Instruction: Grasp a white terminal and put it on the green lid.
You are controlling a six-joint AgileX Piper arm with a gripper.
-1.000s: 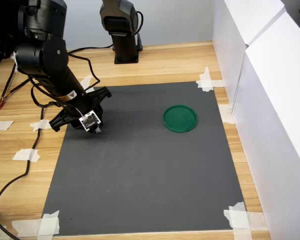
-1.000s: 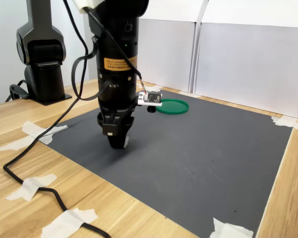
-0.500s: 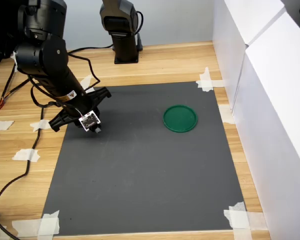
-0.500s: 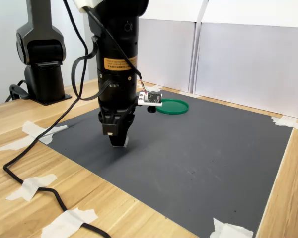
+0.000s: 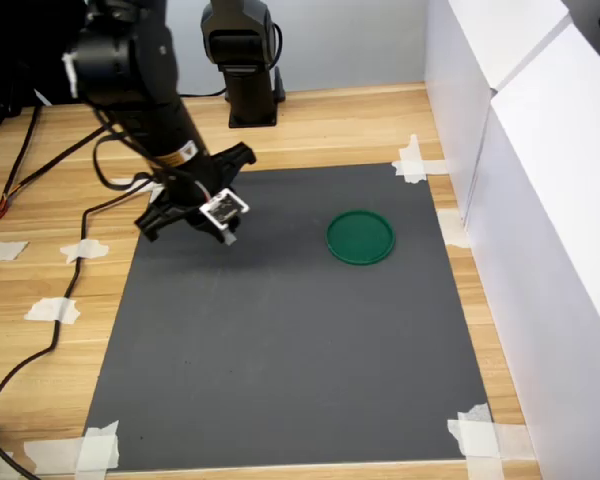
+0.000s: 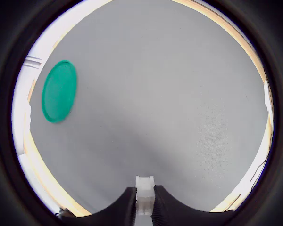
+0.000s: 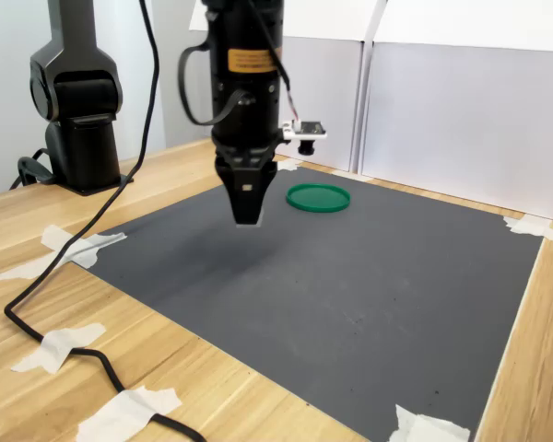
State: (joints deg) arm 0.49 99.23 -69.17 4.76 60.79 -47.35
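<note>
The gripper point(image 7: 246, 217) points straight down, raised above the dark grey mat point(image 7: 350, 285) with its tip tapered to a narrow close. Beyond it and toward the second exterior view's right, the green lid point(image 7: 318, 197) lies flat on the mat, well apart. A second black arm base point(image 7: 76, 120) stands behind it on the wooden table point(image 7: 37, 230).

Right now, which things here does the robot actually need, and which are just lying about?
Needed:
terminal, held in the tool
lid

Lying about:
mat
tape
cable
white boards
second arm's base
</note>
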